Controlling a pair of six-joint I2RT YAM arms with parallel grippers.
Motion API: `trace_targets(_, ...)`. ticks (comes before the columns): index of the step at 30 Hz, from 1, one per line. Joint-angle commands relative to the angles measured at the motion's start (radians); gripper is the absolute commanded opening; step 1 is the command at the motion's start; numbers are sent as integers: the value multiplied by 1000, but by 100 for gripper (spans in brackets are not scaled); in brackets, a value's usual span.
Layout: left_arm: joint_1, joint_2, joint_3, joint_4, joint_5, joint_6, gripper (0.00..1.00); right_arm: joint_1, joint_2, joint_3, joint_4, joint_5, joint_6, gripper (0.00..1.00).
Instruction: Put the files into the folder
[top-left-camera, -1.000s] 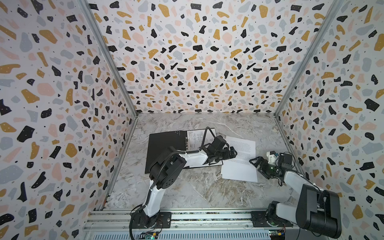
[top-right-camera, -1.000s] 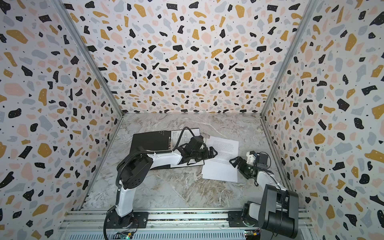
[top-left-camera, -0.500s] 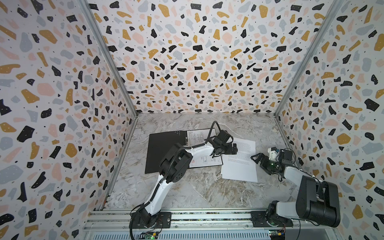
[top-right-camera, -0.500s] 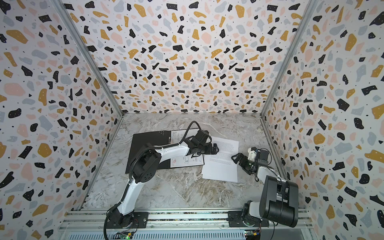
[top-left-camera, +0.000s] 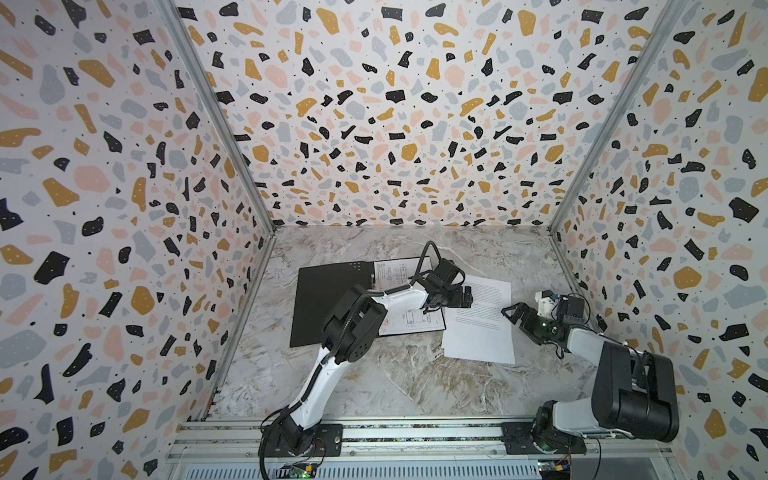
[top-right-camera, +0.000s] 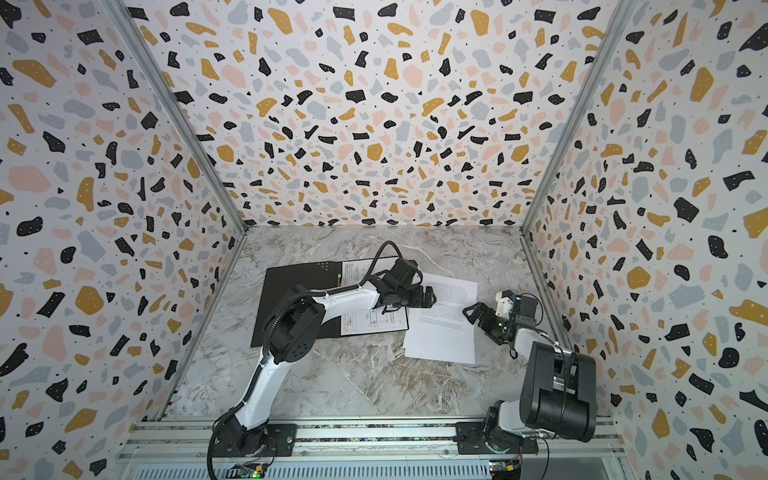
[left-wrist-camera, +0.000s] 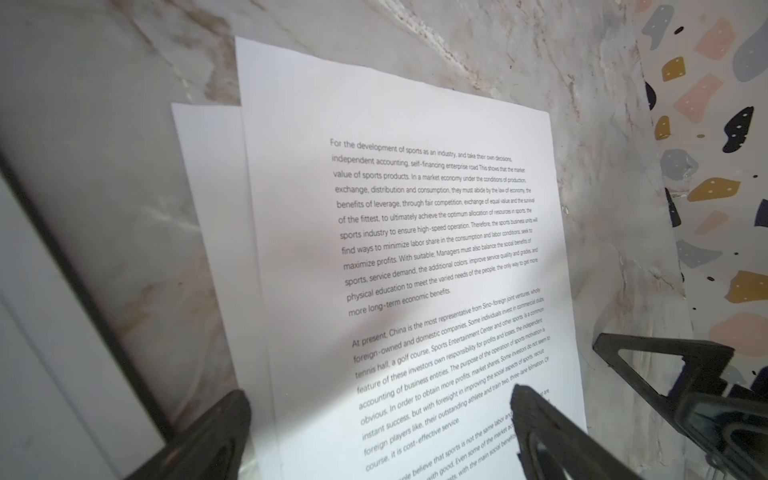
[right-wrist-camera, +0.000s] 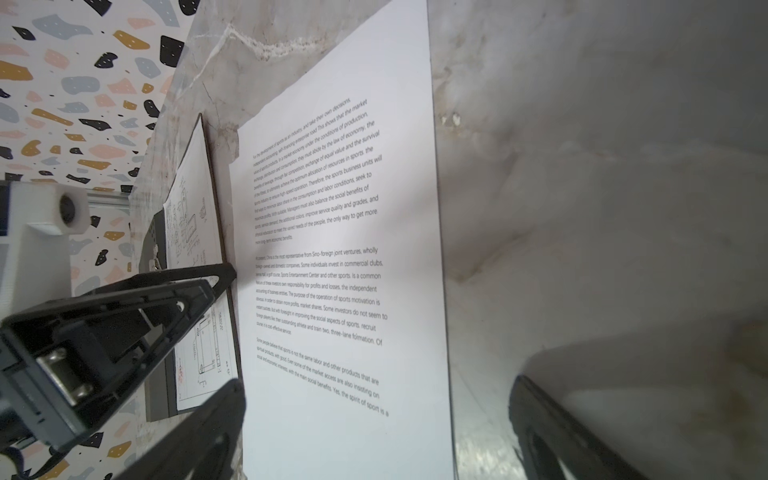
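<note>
The folder (top-left-camera: 330, 305) lies open on the marble table, black inside up. The diagram file (top-left-camera: 409, 324) rests on its right half, partly under my left arm. The text file (top-left-camera: 484, 328) lies on the table just right of the folder, and the edge of another white sheet (left-wrist-camera: 208, 174) shows under it. My left gripper (top-left-camera: 464, 297) hangs open low over the text file's left edge, nothing between its fingers (left-wrist-camera: 540, 428). My right gripper (top-left-camera: 510, 312) is open at the sheet's right edge, one finger over the paper, one finger (right-wrist-camera: 548, 428) over bare table.
Patterned walls close in the table (top-left-camera: 374, 382) on three sides; the right wall (top-left-camera: 623, 249) is close behind my right gripper. An aluminium rail (top-left-camera: 415, 440) with both arm bases runs along the front edge.
My left gripper has moved slightly toward the back wall, along the text file's left edge. The right gripper has shifted slightly toward the back wall. Both stayed open.
</note>
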Motion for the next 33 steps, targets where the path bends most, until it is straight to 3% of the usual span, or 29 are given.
trace_targets(1, 1, 32, 31, 12, 52, -17, 100, -5, 35, 4, -39, 6, -5, 99)
trace_targets(26, -9, 40, -1, 92, 145, -74, 100, -13, 49, -17, 84, -236, 72, 93)
trace_targets(33, -9, 14, -16, 136, 172, -107, 100, -13, 51, -25, 73, -225, 73, 93)
